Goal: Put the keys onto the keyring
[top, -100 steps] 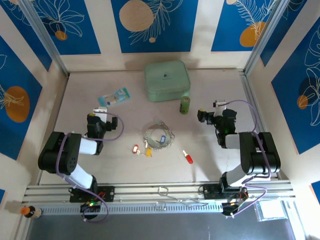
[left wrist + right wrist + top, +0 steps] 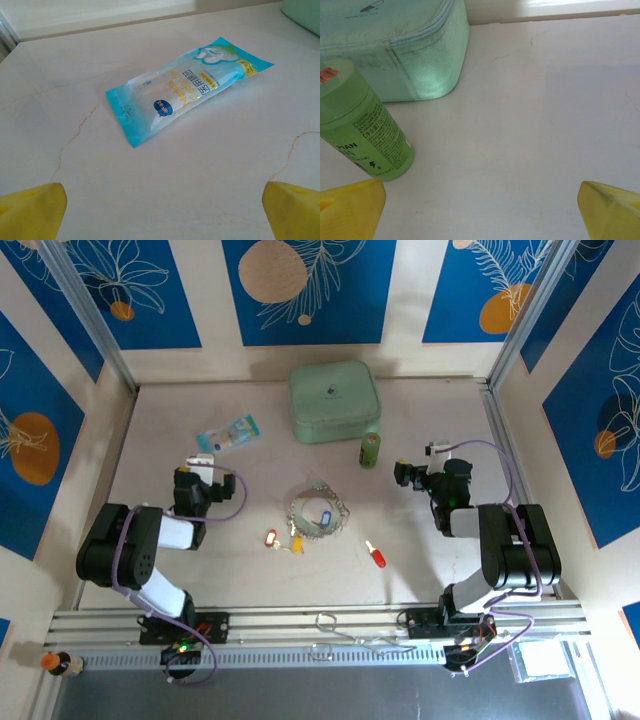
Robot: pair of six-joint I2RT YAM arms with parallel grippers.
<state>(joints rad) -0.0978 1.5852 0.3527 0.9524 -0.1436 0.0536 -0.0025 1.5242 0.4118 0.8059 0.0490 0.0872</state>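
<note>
The keyring [image 2: 318,508], a silvery beaded ring, lies at the table's middle with a blue-headed key [image 2: 322,520] inside its loop. Just left of and below it lie a red-headed key [image 2: 271,537] and a yellow-headed key [image 2: 296,544]. Another red-headed key [image 2: 377,556] lies apart to the lower right. My left gripper [image 2: 201,466] rests low at the left, open [image 2: 162,212], its yellow fingertips [image 2: 35,210] wide apart over bare table. My right gripper [image 2: 418,470] rests at the right, also open [image 2: 480,212], holding nothing.
A blue plastic packet [image 2: 185,87] lies just ahead of the left gripper [image 2: 227,434]. A green cylindrical bottle [image 2: 365,130] [image 2: 370,450] stands left of the right gripper, with a mint-green square case [image 2: 334,400] behind it. Walls enclose the table on three sides.
</note>
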